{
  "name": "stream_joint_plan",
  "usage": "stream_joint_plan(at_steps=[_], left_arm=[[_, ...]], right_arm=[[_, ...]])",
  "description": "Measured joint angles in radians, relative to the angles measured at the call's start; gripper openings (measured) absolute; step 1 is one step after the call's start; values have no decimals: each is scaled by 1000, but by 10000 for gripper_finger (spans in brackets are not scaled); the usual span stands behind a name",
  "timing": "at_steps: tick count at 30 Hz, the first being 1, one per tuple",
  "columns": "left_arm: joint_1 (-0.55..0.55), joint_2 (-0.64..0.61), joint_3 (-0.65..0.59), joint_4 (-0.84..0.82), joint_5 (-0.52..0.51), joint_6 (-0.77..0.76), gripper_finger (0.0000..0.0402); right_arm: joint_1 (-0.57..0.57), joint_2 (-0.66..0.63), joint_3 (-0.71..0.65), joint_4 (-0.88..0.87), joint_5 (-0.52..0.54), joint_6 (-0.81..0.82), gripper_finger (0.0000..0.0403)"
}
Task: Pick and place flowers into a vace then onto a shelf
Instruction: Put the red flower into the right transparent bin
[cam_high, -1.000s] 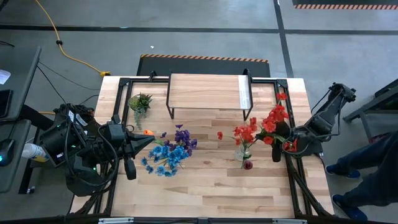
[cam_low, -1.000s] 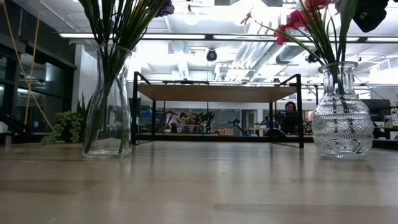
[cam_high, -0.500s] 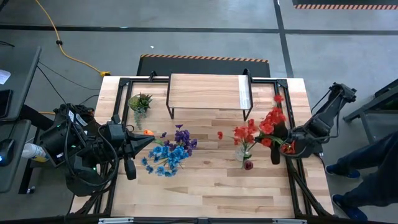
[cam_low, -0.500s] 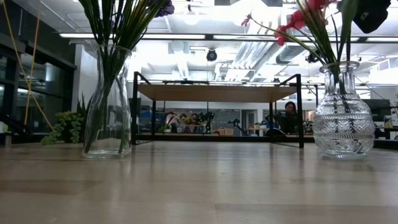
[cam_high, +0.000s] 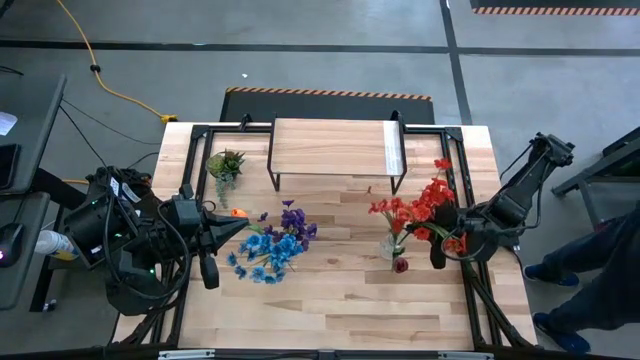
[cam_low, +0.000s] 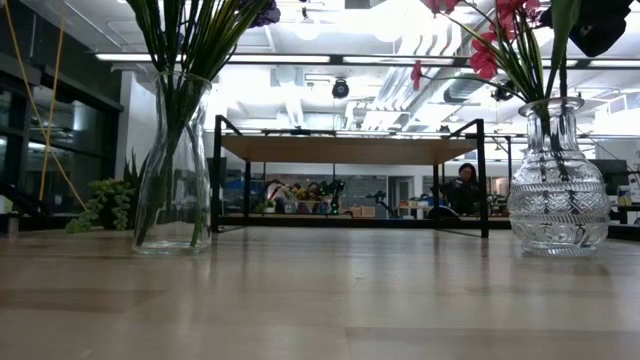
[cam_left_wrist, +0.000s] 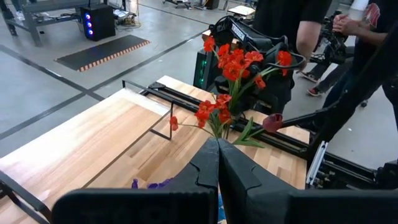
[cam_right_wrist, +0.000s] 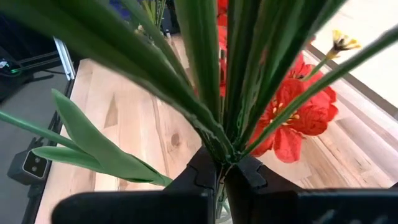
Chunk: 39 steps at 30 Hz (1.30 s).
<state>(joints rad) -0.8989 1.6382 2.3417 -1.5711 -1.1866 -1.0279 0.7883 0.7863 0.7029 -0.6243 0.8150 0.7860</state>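
— Two grippers, both closed: which one are we working with?

— Our right gripper (cam_high: 441, 247) is clenched on the stems of the red flowers (cam_high: 415, 210), which stand in the cut-glass vase (cam_low: 558, 195) directly under its fingers. We judge this the seating step.

— Next?

— Release the stems, regrip the vase, carry it out to the shelf (cam_high: 334, 147) beyond. Our left gripper (cam_high: 243, 224) waits closed and empty beside the blue flowers (cam_high: 268, 250).

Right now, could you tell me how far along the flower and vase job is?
Done: blue and purple flowers stand in the tall vase. In hand: the right gripper is shut on the red flowers' stems, which sit in the round glass vase. Left: the shelf holds nothing yet, so both vases must go there. The left gripper waits shut.
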Motion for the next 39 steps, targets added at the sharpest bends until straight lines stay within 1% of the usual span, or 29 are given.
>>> stream_joint_plan(at_steps=[6,21,31,36,39], left_arm=[[0,0,0,0,0,2,42],[0,0,0,0,0,10,42],[0,0,0,0,0,10,42],[0,0,0,0,0,10,42],[0,0,0,0,0,10,42]], right_arm=[[0,0,0,-8,-8,3,27],[0,0,0,-32,-77,2,35],[0,0,0,-54,-100,3,71],[0,-1,0,-82,-151,18,82],[0,-1,0,-103,-202,28,85]])
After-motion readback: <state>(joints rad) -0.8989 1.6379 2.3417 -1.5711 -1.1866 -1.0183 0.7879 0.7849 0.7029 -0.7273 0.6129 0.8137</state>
